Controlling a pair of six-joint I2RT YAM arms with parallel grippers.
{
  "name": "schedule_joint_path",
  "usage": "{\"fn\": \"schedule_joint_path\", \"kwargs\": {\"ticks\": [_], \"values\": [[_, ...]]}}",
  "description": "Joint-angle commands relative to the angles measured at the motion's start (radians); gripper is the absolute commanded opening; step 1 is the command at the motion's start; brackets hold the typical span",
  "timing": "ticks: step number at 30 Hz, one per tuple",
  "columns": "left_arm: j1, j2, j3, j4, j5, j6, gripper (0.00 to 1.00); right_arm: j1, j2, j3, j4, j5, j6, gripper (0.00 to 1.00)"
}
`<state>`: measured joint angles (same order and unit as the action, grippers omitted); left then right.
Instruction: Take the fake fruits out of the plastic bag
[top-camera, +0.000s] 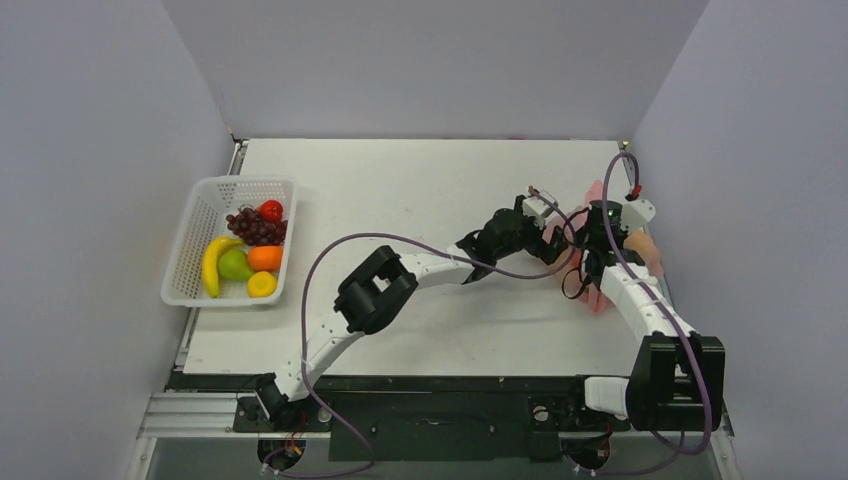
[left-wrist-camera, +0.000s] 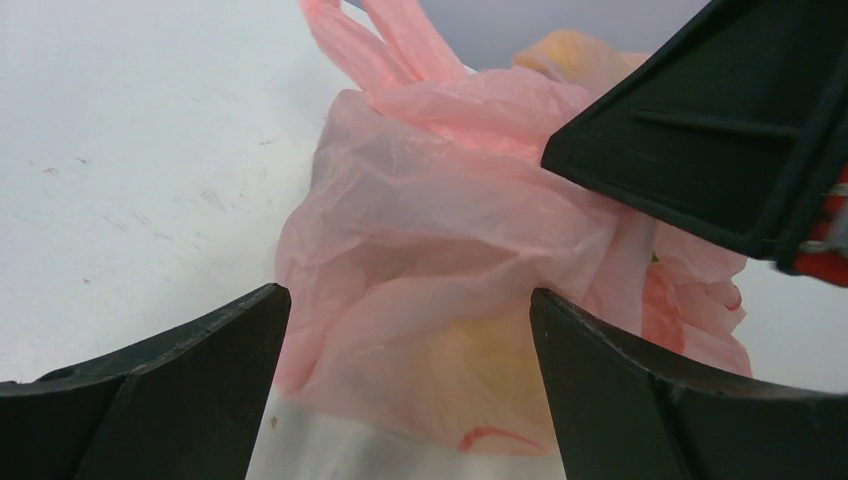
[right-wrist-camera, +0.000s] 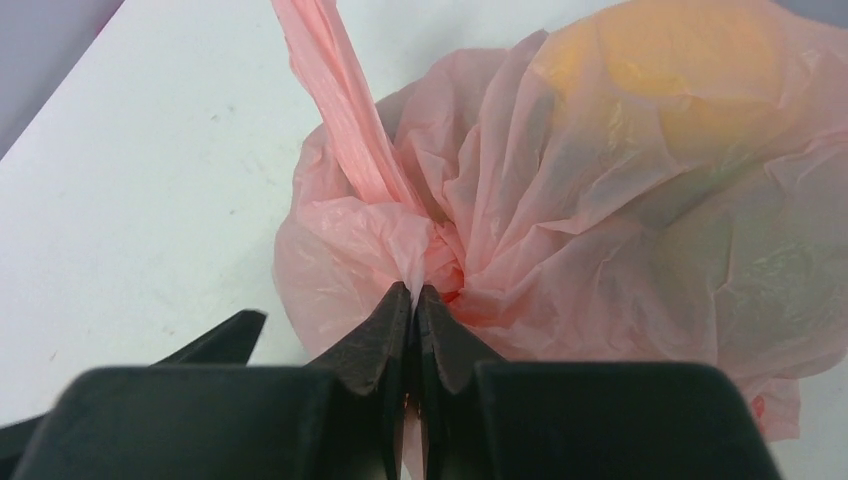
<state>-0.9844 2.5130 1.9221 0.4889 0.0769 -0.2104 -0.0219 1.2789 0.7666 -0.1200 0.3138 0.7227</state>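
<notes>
Pink plastic bag (right-wrist-camera: 600, 230) sits clamped in the right pincer (right-wrist-camera: 414, 300); left pincer (left-wrist-camera: 410, 310) gapes alongside, arm outstretched.

We are looking at the plastic bag (right-wrist-camera: 600, 230): thin translucent pink film, crinkled and faintly shiny. We are seeing matt black hard plastic on the right gripper (right-wrist-camera: 413, 300) and the left gripper (left-wrist-camera: 405, 300). The table (left-wrist-camera: 120, 150) is showing a smooth matt white top, lightly scuffed. The fake fruits (top-camera: 262, 258) are gleaming glossy in a white plastic mesh basket (top-camera: 190, 245).
</notes>
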Motion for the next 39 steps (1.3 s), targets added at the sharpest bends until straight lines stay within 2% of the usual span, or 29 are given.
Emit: {"fn": "schedule_joint_path", "kwargs": {"ticks": [1, 5, 9, 11, 14, 18, 23, 28, 31, 36, 39], "values": [[0.008, -0.059, -0.074, 0.2, 0.055, -0.065, 0.89, 0.041, -0.113, -0.041, 0.035, -0.046, -0.013, 0.03], [-0.007, -0.078, -0.147, 0.226, 0.057, -0.088, 0.89, 0.048, -0.196, -0.098, 0.031, -0.086, -0.029, 0.0], [-0.047, -0.12, -0.207, 0.235, 0.04, -0.039, 0.89, 0.05, -0.25, -0.14, -0.031, -0.048, -0.038, 0.0], [-0.074, -0.149, -0.228, 0.209, 0.028, -0.019, 0.88, 0.049, -0.282, -0.157, -0.104, 0.007, -0.008, 0.0], [-0.113, -0.225, -0.286, 0.145, -0.012, -0.003, 0.81, 0.05, -0.347, -0.163, -0.257, 0.007, 0.045, 0.0], [-0.16, -0.399, -0.498, 0.167, -0.035, -0.017, 0.81, 0.058, -0.468, -0.192, -0.42, -0.144, 0.054, 0.0], [-0.225, -0.613, -0.676, 0.071, -0.062, -0.035, 0.82, 0.119, -0.66, -0.217, -0.555, -0.294, 0.033, 0.0], [-0.353, -0.717, -0.78, 0.034, -0.212, -0.045, 0.82, 0.236, -0.765, -0.207, -0.709, -0.378, 0.071, 0.0], [-0.398, -0.751, -0.849, 0.104, -0.277, -0.065, 0.81, 0.288, -0.804, -0.216, -0.772, -0.412, 0.1, 0.0], [-0.47, -0.854, -1.037, 0.287, -0.4, -0.131, 0.79, 0.311, -0.843, -0.211, -0.746, -0.584, 0.037, 0.0], [-0.537, -0.916, -1.103, 0.324, -0.498, -0.053, 0.8, 0.326, -0.807, -0.207, -0.681, -0.657, 0.01, 0.01]]}}
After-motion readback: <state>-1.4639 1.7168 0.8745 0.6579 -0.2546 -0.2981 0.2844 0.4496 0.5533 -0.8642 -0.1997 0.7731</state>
